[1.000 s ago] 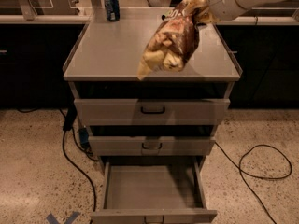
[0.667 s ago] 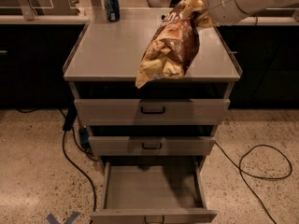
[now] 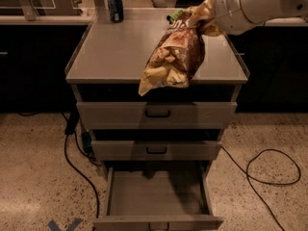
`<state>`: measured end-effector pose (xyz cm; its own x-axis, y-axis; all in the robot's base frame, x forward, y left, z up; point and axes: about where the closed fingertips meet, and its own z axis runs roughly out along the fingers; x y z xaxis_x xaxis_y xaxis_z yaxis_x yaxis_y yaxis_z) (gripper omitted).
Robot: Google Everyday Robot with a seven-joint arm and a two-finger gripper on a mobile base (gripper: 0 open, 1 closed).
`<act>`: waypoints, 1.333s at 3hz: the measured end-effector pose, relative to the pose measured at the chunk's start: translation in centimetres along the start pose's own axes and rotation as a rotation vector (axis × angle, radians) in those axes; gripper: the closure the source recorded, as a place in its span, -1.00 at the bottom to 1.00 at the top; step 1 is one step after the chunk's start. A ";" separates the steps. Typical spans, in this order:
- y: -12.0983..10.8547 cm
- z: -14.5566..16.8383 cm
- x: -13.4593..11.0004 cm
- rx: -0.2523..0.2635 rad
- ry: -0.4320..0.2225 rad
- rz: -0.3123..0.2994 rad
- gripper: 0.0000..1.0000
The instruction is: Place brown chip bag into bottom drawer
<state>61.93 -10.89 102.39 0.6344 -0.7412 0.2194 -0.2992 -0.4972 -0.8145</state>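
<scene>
I see the gripper (image 3: 206, 19) at upper right, clamped on the top end of the brown chip bag (image 3: 173, 57) — bag hangs crumpled and tilted, tan end lowest, over the cabinet top (image 3: 120, 52) front edge. Bottom drawer (image 3: 159, 196) stands open below — grip point mostly hidden by foil and arm

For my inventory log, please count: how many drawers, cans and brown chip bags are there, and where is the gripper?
Drawers: 3, only the bottom drawer open
Cans: 1, the can on the cabinet top
Bags: 1, the brown chip bag, held by the gripper above that top
Total: 5
</scene>
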 end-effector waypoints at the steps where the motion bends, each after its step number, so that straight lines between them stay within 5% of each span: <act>1: 2.8 0.3 -1.3 -0.011 -0.011 0.013 1.00; 4: 12.8 1.3 -6.2 -0.079 -0.060 0.071 1.00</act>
<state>55.08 -12.07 89.97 0.6504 -0.7486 0.1288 -0.3983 -0.4805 -0.7813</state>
